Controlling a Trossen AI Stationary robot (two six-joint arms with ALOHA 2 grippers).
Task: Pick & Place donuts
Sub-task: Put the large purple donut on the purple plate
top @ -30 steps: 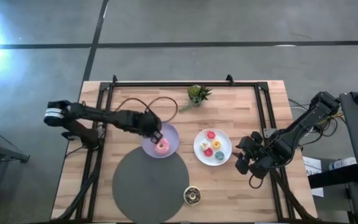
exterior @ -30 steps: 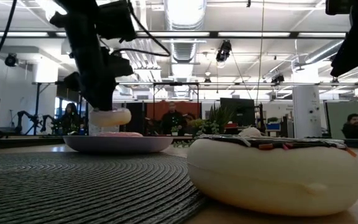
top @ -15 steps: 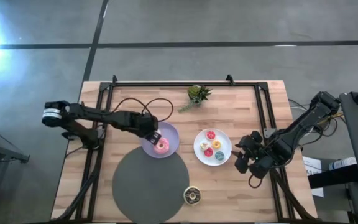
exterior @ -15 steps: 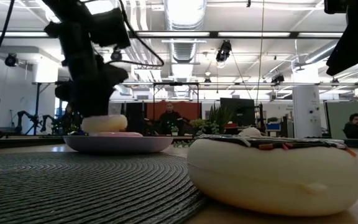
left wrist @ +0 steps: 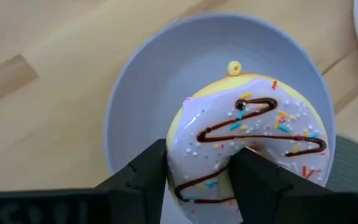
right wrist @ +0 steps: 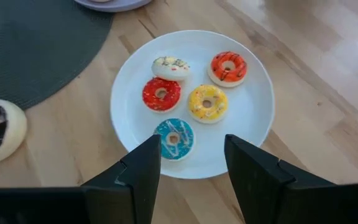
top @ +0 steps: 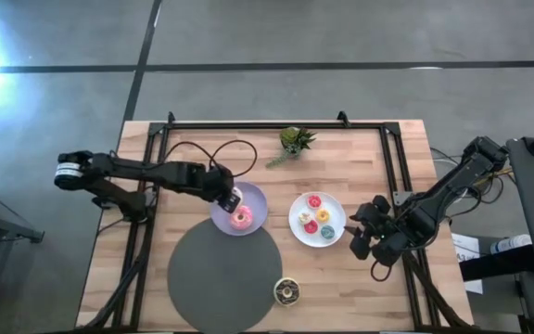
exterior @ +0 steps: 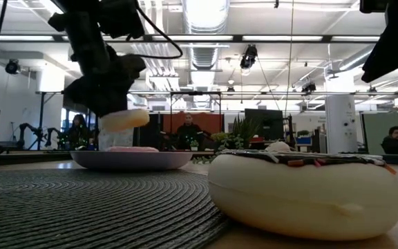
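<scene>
My left gripper hangs over the lilac plate, shut on a purple-white iced donut with a chocolate zigzag. In the low view that donut floats tilted above the plate. A pink donut lies flat on the same plate. Several small donuts (white, orange, red, yellow, teal) lie on the white plate. My right gripper stands open just off that plate's right side, touching nothing. My left gripper has one section of the donut's ring between its two fingers. One finger stands outside the ring, and the other seems to sit in the hole. The fingers slant down from the table's left. The donut is tilted and clear of the plate.
A big dark grey round mat lies near the front, touching the lilac plate. A chocolate-iced donut rests at the mat's right edge, close to the low camera. A small potted plant stands at the far side.
My left gripper has stayed over the lilac plate. The purple-white donut first sank toward the lilac plate, then rose again. It now hangs higher than before and is tipped instead of level. The right arm has kept still.
</scene>
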